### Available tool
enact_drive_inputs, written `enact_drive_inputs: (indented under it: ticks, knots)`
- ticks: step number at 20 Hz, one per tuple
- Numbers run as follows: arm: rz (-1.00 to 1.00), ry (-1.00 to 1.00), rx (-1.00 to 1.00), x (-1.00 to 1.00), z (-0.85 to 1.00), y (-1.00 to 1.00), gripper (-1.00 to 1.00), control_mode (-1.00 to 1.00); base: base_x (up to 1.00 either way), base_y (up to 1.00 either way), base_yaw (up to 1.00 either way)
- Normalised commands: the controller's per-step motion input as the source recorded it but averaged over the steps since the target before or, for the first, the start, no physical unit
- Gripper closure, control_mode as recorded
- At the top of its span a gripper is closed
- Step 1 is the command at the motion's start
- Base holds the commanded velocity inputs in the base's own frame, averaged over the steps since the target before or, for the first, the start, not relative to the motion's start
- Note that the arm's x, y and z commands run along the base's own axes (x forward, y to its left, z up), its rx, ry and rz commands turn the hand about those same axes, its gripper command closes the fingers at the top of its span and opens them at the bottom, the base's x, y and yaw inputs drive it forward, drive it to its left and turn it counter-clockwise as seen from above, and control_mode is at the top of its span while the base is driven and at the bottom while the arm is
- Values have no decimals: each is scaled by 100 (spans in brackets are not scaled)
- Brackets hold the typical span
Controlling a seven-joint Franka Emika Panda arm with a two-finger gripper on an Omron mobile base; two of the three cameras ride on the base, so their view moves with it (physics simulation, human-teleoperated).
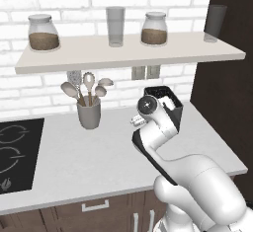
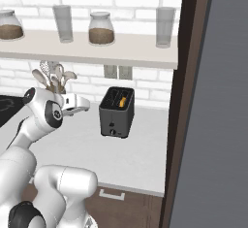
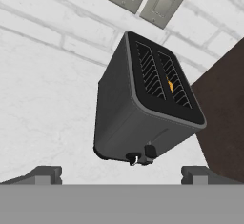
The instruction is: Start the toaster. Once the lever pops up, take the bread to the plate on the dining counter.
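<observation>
While hovering with jaws spread wide and empty, gripper (image 3: pixel 121 173) short of toaster (image 2: pixel 116 111) on the wall counter (image 1: pixel 94 152), bread (image 3: pixel 170 86) down in one slot. Lever (image 3: pixel 150 150) unpressed; toasting, lifting out, carrying to plate all left.

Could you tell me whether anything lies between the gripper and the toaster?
Nothing: in the hand view, just bare white counter separates the open gripper from the toaster.
</observation>
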Motion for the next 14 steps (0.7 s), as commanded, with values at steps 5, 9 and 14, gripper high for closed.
enact_drive_inputs:
  ticks: [5,9,14]
  knots:
    - [0,0,0,0,0,0,-100,-100,0,0,0]
    - [0,0,0,0,0,0,-100,-100,0,0,0]
    - [0,0,0,0,0,0,-100,-100,0,0,0]
